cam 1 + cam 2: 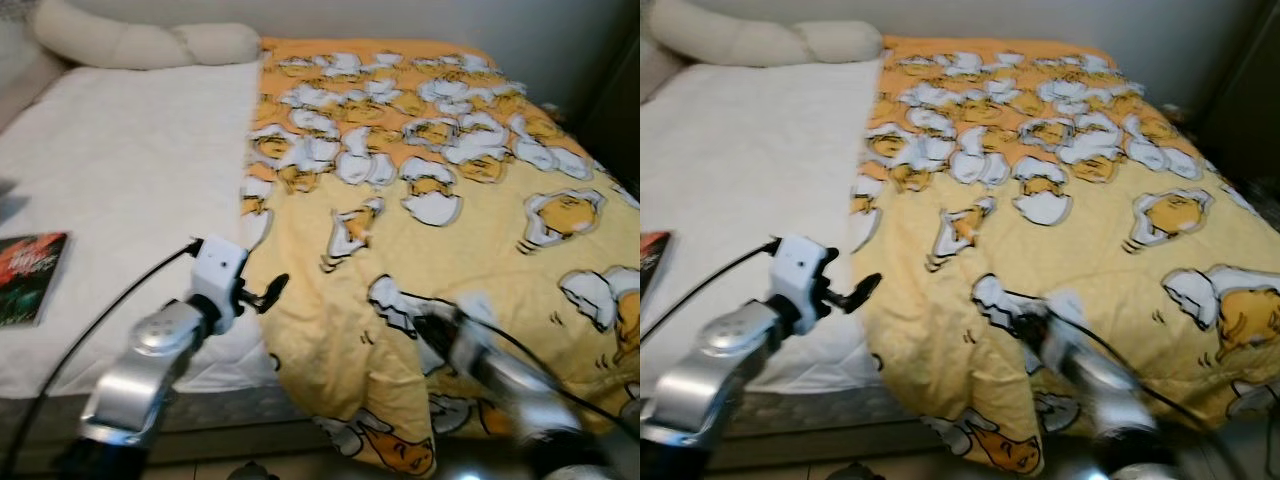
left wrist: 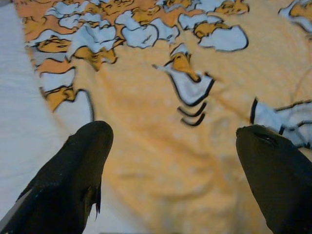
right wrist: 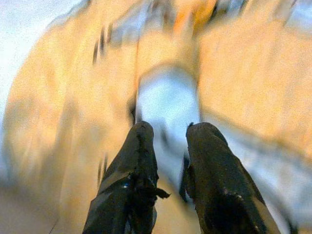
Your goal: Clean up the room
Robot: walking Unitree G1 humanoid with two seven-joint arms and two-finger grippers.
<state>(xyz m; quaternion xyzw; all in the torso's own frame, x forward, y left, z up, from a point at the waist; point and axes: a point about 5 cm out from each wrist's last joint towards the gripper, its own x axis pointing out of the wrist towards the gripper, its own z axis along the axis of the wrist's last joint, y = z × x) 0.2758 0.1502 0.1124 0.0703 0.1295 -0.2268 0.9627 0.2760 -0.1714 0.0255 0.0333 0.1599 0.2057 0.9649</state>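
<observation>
A yellow duvet [image 1: 480,230] printed with white-and-orange egg figures covers the right half of the bed, and its front edge hangs over the bed's side. The left half is bare white sheet [image 1: 130,170]. My left gripper [image 1: 268,293] hovers open at the duvet's left edge near the front; in the left wrist view its fingers [image 2: 83,161] stand wide apart above the fabric. My right gripper [image 1: 432,330] is blurred and low on the duvet's front part. Its fingers [image 3: 141,156] are close together with nothing between them.
A dark-covered book [image 1: 28,275] lies on the sheet at the bed's left front. A long cream pillow [image 1: 140,42] rests at the head against the wall. Dark furniture [image 1: 620,110] stands close by the bed's right side. The floor [image 1: 200,468] shows below the bed's front edge.
</observation>
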